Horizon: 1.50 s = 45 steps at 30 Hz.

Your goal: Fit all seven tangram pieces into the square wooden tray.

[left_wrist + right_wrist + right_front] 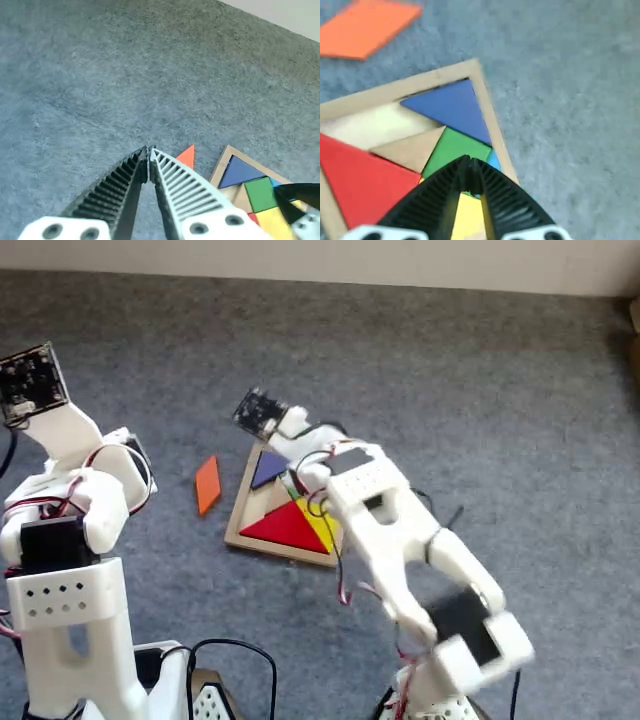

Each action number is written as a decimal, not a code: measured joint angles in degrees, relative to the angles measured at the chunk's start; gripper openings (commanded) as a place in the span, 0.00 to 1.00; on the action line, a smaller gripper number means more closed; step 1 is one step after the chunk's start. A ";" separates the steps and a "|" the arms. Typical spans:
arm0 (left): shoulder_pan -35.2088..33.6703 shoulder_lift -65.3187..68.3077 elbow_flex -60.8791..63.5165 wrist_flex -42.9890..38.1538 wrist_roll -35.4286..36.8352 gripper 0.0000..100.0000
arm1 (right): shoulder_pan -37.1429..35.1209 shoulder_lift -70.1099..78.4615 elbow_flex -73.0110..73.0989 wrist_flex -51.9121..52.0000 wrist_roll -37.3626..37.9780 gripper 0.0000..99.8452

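The square wooden tray (240,530) lies on the grey carpet and holds a red triangle (285,527), a yellow piece (322,525), a blue triangle (267,469) and a green square (455,147). A bare parallelogram-shaped gap (375,125) is left in the tray. The orange parallelogram (207,483) lies on the carpet just left of the tray. My right gripper (469,165) hovers shut over the green square with nothing in it. My left gripper (148,152) is shut and empty, raised at the left, with the orange piece (187,156) beyond its tips.
Grey carpet (450,390) surrounds the tray on all sides. The right arm (400,540) stretches over the tray's right side. The left arm's base (70,610) stands at the front left. A pale wall edge (400,260) runs along the back.
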 measured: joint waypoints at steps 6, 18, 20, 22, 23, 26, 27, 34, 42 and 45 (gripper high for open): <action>0.00 0.00 0.00 -0.53 -5.01 0.20 | 0.35 -15.12 2.64 12.22 -3.43 0.01; 0.35 25.32 -10.02 8.35 -11.96 0.21 | 10.20 -39.21 20.84 22.59 -8.35 0.01; 1.23 32.18 -13.27 9.85 -12.13 0.21 | 12.22 -41.93 24.35 22.59 -8.35 0.01; 2.29 38.42 -16.18 10.99 -12.13 0.21 | 13.71 -44.31 27.78 22.59 -8.35 0.01; 2.81 41.41 -17.58 11.43 -12.13 0.21 | 14.24 -45.36 29.19 22.59 -8.35 0.01; 4.66 49.14 -20.92 12.04 -12.13 0.22 | 16.79 -48.00 33.41 21.63 -8.35 0.01; 5.27 51.34 -21.89 12.04 -12.13 0.24 | 17.76 -48.70 35.08 20.66 -8.35 0.01; 7.30 63.82 -27.34 12.13 -7.21 0.27 | 20.66 -52.40 45.71 13.89 -8.35 0.01; 7.38 75.87 -33.93 12.04 -3.78 0.23 | 20.92 -56.44 51.08 13.01 -8.35 0.01; 7.38 79.91 -37.19 12.13 -3.16 0.20 | 20.92 -58.20 52.75 12.84 -8.35 0.01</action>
